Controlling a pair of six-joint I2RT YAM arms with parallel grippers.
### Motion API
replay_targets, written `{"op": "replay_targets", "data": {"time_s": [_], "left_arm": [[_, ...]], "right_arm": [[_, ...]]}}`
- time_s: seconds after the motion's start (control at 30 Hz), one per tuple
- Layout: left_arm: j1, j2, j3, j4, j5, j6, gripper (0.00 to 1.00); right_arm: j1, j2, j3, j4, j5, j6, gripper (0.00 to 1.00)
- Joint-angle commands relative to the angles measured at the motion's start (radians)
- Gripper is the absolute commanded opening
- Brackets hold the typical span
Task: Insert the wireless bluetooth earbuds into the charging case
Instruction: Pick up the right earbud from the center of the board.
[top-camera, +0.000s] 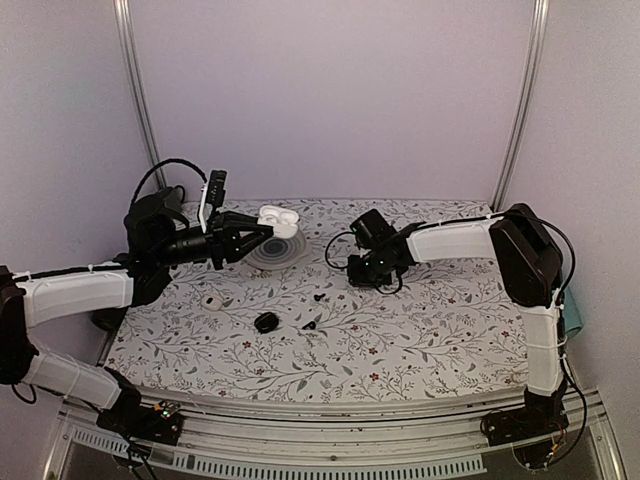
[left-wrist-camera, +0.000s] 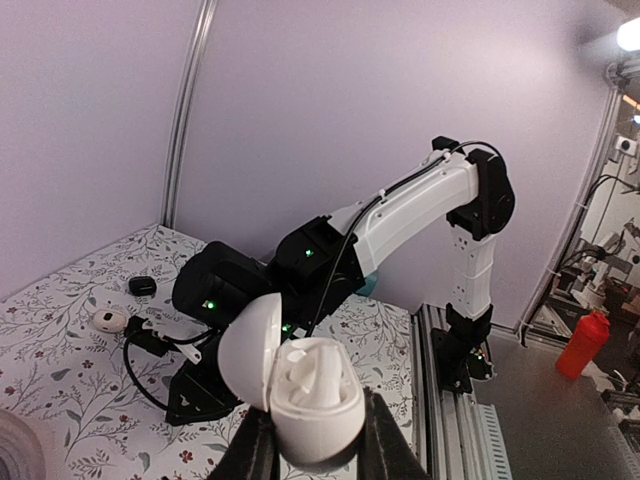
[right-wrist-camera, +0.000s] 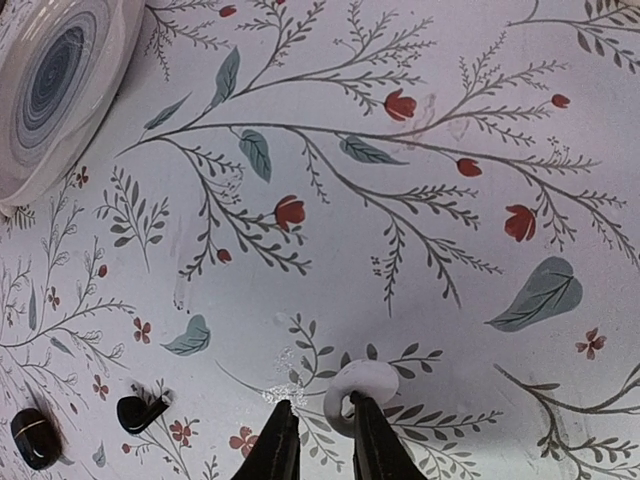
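No lettering, brand, number or sign is legible in any view; the charging case (left-wrist-camera: 320, 415) and the floral worktop (top-camera: 420, 320) carry no readable marks.

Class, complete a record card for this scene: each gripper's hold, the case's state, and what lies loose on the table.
Left gripper: shut on the charging case, held above the table
Case lid: open
Right gripper: part open around a white earbud, close to the table
Second earbud: loose on the flowered table, near the left arm
Plate: on the table by the left gripper
Black bits: loose near the table's middle
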Motion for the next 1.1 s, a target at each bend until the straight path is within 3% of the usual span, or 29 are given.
{"op": "replay_targets", "data": {"time_s": [0.0,0.73,1.07], "left_arm": [[0.013,0.003,0.012,0.012,0.012,-0.005,0.00],[0.013,0.008,0.016,0.014,0.016,-0.004,0.00],[0.014,0.008,0.020,0.003,0.016,0.000,0.00]], "right_arm": [[-0.011,-0.012,-0.024,-0.041,0.023,0.006,0.22],[-0.024,-0.013,-0.028,-0.041,0.027,0.006,0.20],[-0.051,-0.029,-0.042,-0.001,-0.014,0.007,0.10]]}}
